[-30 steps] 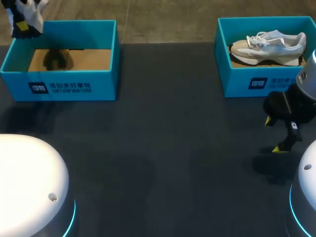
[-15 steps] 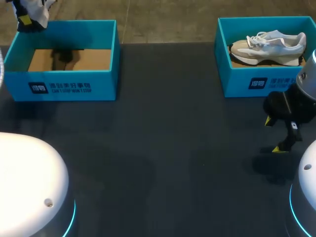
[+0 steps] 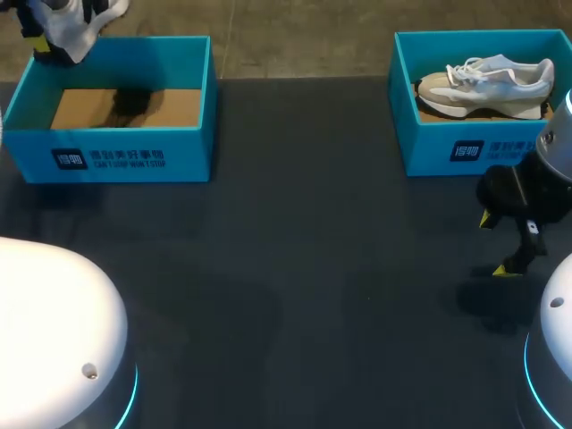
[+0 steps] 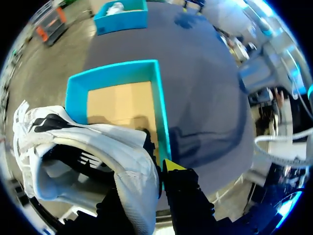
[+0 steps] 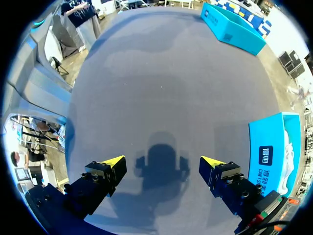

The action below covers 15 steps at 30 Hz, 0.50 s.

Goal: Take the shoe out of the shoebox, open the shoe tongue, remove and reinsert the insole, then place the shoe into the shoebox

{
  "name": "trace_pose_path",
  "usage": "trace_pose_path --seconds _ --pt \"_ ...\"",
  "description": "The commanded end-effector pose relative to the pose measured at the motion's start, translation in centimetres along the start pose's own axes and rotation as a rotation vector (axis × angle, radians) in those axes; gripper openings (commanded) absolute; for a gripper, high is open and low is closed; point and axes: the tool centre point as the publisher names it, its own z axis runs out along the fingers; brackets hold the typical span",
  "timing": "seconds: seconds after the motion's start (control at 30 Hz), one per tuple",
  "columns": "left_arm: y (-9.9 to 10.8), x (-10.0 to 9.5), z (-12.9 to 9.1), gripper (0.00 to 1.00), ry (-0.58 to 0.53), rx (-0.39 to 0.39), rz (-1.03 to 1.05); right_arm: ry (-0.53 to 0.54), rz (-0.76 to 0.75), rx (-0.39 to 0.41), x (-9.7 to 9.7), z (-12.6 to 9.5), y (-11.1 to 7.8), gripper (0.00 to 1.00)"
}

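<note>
White sneaker (image 4: 98, 147) is clamped by the left fingers (image 4: 172, 166), shifted rightward since earlier above the white-lettered teal shoebox (image 3: 189, 147); the right fingers (image 5: 111, 164) are spread wide, empty.

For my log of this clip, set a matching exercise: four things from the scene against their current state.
Things:
1. left shoebox
2. right gripper
3. right shoebox
4. left gripper

States:
A. open, over the bare table
B. shut on the white shoe, held up above a box's rim
C. empty, brown floor showing
D. holds the beige shoe

Pairs: 1-C, 2-A, 3-D, 4-B
</note>
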Motion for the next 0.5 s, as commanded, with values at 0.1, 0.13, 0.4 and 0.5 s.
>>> trace_pose_path --seconds 0.1,0.13,0.4,0.5 --pt "0.18 1.32 -0.85 0.0 0.014 -0.107 0.276 -0.002 0.001 0.003 0.1 0.05 0.02 1.0" --pt "0.18 1.32 -0.85 0.0 0.014 -0.107 0.276 -0.002 0.001 0.003 0.1 0.05 0.02 1.0" --pt "0.18 1.32 -0.85 0.0 0.014 -0.107 0.276 -0.002 0.001 0.003 0.1 0.05 0.02 1.0" --pt "0.18 1.32 -0.85 0.0 0.014 -0.107 0.276 -0.002 0.001 0.003 0.1 0.05 0.02 1.0"
